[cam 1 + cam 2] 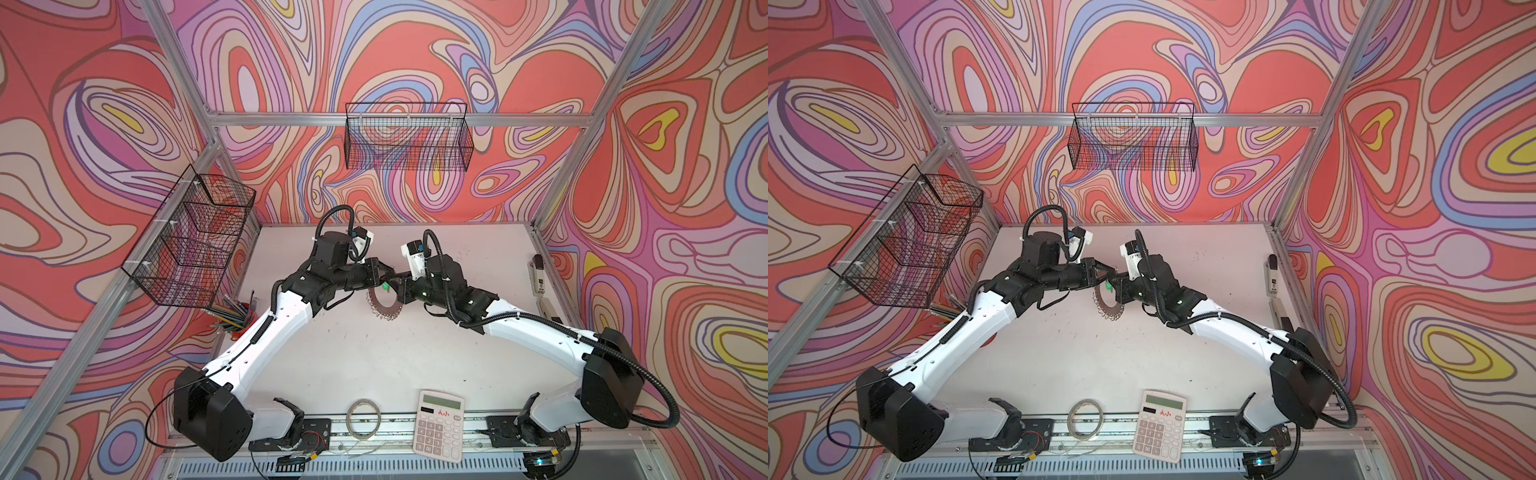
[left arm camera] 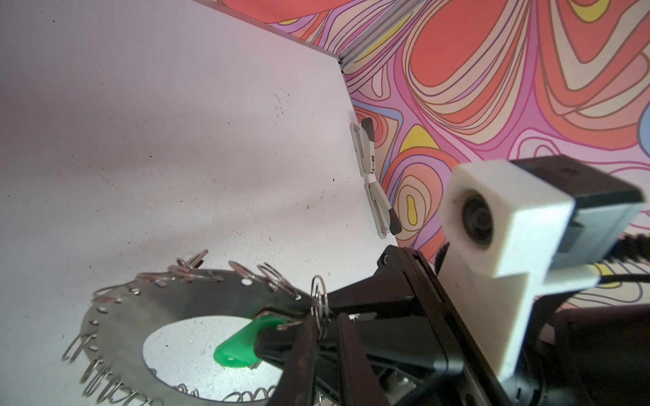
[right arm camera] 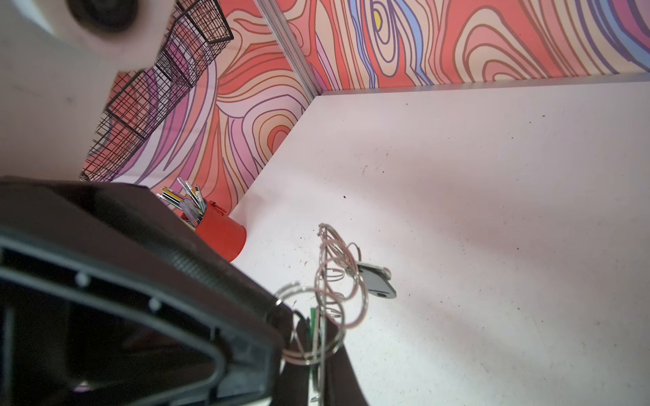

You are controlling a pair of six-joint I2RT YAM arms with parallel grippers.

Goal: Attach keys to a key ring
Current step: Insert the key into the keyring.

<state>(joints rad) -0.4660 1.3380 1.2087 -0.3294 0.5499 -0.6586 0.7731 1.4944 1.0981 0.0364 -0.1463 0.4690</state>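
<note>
The key ring (image 2: 197,305), a grey disc fringed with wire clips, is held tilted above the table, seen in both top views (image 1: 384,305) (image 1: 1111,305). My right gripper (image 3: 318,337) is shut on its rim and pins the green-tagged key (image 2: 242,346) against the underside. My left gripper (image 2: 325,318) meets it from the other side, its jaws still slightly open around one wire clip (image 2: 319,298) at the rim. The black-tagged key (image 3: 378,286) hangs from a clip at the far rim.
A calculator (image 1: 439,424) and a thin tape-like hoop (image 1: 364,417) lie at the table's front edge. A red pen cup (image 3: 221,235) stands at the left wall under a wire basket (image 1: 191,241). Two staplers (image 1: 539,274) lie along the right edge.
</note>
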